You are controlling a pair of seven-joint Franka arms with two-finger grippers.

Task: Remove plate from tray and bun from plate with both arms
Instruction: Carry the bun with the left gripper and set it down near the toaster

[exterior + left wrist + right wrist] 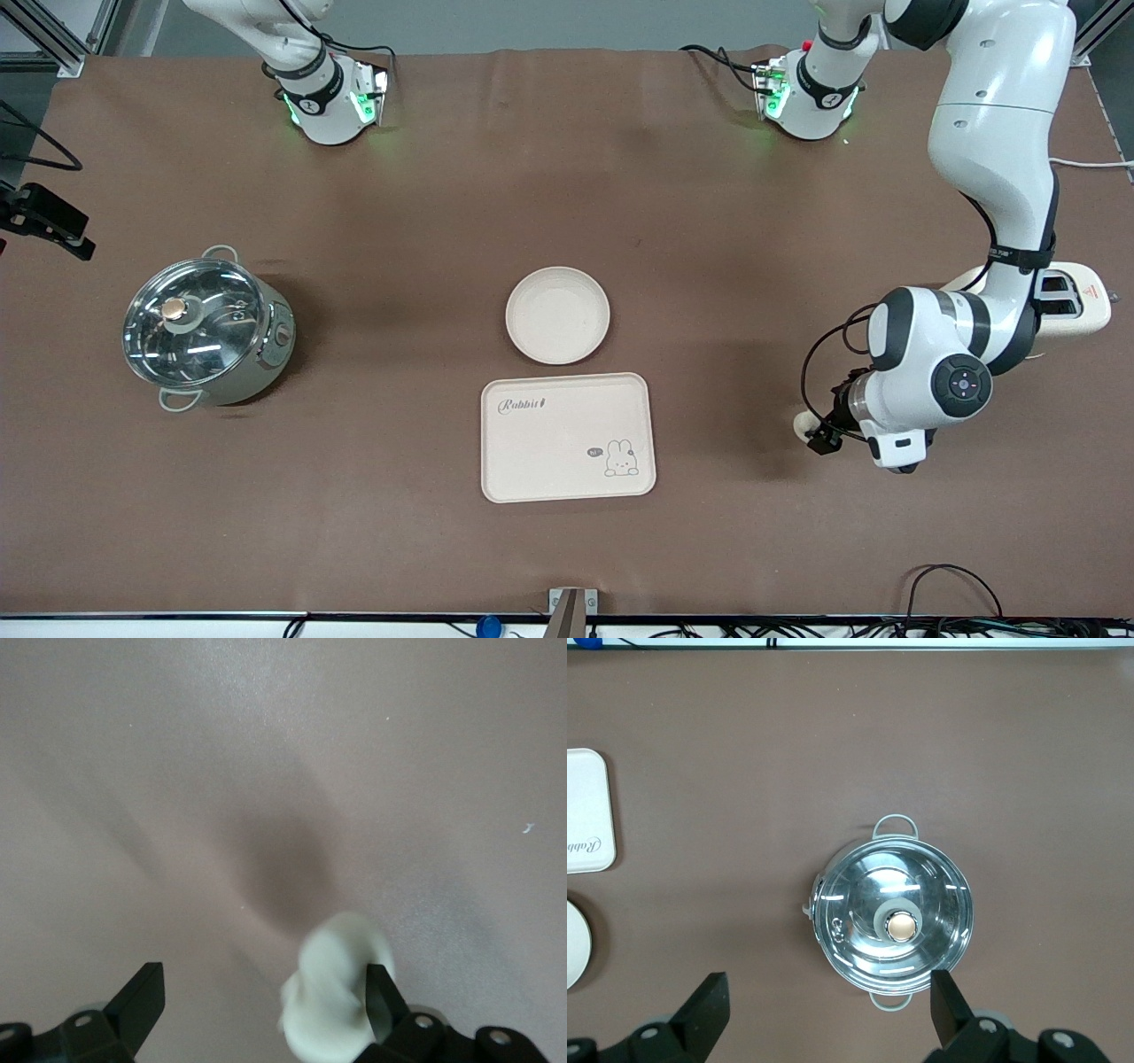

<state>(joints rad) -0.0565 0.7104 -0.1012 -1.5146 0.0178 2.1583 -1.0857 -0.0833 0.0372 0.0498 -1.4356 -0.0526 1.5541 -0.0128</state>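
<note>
1. We are seeing the plate (557, 315) lying bare on the bench (567, 177) at the centre of the front view, just above the tray (568, 437) and off it, so we are judging the first half of the task done.
2. We are finding the bun (803, 425) off the plate too, low at the right of the front view, well apart from the tray, in the air above the bench by the left pincer (819, 434).
3. In the left wrist view we are seeing the left pincer's fingers (142, 997) standing wide apart, the bun (337, 992) lying against one of them but not clamped, so we are reading it as just let go.
4. We are noting the right pincer (824, 1010), at the left edge of the front view, waiting wide open and empty above the lidded steel pot (892, 921).
5. We are judging little left beyond lifting the left arm clear of the bun.
</note>
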